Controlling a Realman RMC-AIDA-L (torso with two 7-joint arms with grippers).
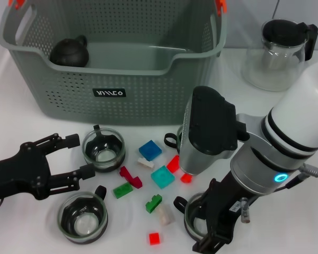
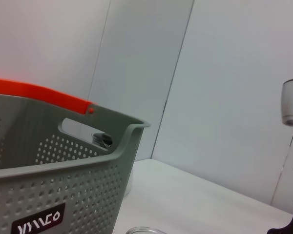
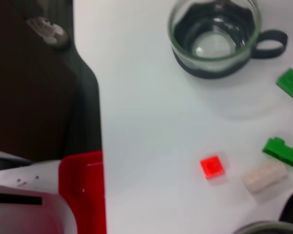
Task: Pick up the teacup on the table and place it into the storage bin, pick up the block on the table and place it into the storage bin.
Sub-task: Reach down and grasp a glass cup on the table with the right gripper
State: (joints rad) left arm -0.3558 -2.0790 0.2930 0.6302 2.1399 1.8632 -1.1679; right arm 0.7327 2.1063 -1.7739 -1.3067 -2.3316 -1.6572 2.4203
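The grey-green storage bin (image 1: 148,79) stands at the back, and its corner shows at the lower left of the left wrist view (image 2: 63,185). Several glass teacups sit in front of it: one (image 1: 103,148) just beyond my left gripper's fingertips, one (image 1: 84,217) near the front edge, one (image 1: 190,210) under my right gripper, and one (image 1: 172,138) half hidden behind the right arm. Small blocks lie between them, among them blue (image 1: 149,150), teal (image 1: 162,177), red (image 1: 154,238) and green (image 1: 154,202). My left gripper (image 1: 79,155) is open and holds nothing. My right gripper (image 1: 209,235) hangs low over its teacup.
A black teapot (image 1: 69,53) lies inside the bin. A glass pitcher (image 1: 278,53) with a black lid stands at the back right. The right wrist view shows a teacup (image 3: 215,39), a small red block (image 3: 212,165), a white block (image 3: 263,178) and green blocks (image 3: 283,151).
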